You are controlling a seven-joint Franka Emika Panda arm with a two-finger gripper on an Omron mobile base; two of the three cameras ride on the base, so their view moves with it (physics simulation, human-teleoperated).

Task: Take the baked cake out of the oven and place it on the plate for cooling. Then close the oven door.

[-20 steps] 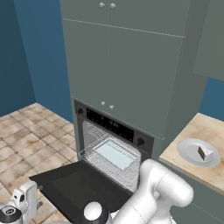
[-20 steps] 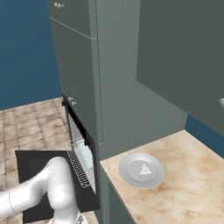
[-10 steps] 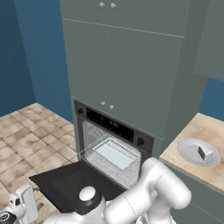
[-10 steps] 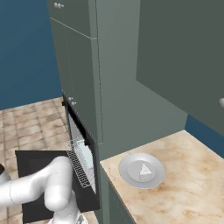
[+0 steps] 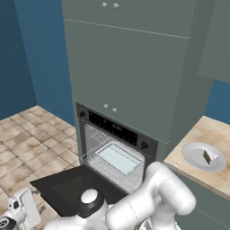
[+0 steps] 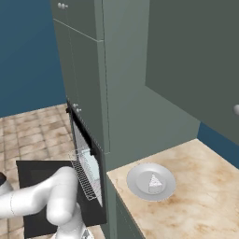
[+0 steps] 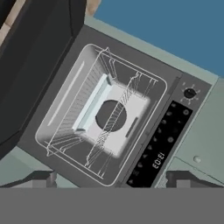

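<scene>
**Arm swings low to the open door; cake already on the plate**

Over the last second the arm has folded down and across toward the left of the oven door (image 5: 63, 186). Its elbow still sits near the bottom right of the left base view. The tool (image 7: 113, 180) hangs low by the floor at the door's left corner. Its fingertips (image 7: 43, 177) stand far apart with nothing between them, so it is released and empty. From the hand view it looks back into the oven (image 5: 117, 130) (the view is rolled, so the control strip runs down one side).

Nothing else has moved. The baked cake (image 5: 209, 157) lies on the plate (image 5: 193, 155) on the counter (image 5: 215, 134), well apart from the oven. The right base view shows the slice near the plate's middle. The door is still dropped flat, and the pulled-out wire rack (image 5: 134, 177) carries only the pale rectangular tray (image 5: 117, 158).

The first half of the task therefore reads as done, and the arm seems to be setting up to close the door. Whether the tool is already under the door's edge or merely beside it is hard to tell, as it sits at the very corner of the left base view. The extended rack may foul the door as it lifts.
</scene>
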